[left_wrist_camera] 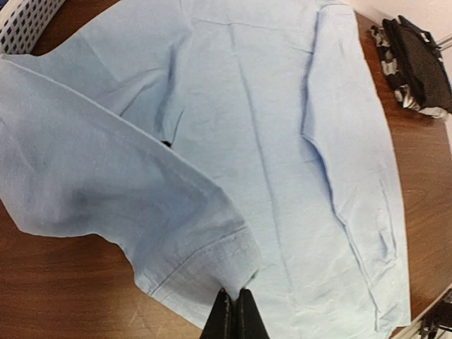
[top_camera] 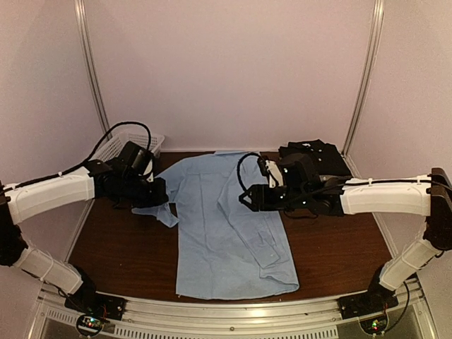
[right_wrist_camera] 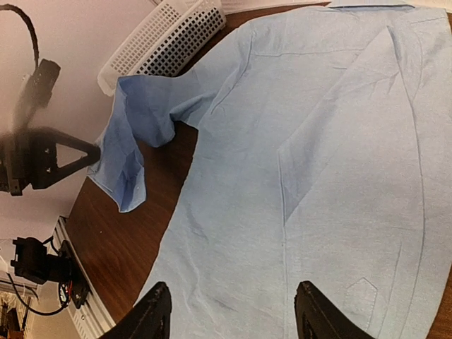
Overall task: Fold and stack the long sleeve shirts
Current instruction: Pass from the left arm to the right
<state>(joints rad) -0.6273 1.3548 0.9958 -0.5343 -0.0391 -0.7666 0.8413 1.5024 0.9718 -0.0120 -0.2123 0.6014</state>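
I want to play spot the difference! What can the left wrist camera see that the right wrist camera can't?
Only the left wrist view: a pile of folded black and patterned shirts, and the left hand pinched shut on the sleeve cuff of the light blue cloth shirt. Only the right wrist view: the right hand, fingers open, over the shirt. Both: the blue shirt, the white plastic mesh basket and the brown wooden table.

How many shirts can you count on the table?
3: a light blue shirt spread at centre, a black shirt folded far right, a patterned shirt beneath it; the pile may hide more.
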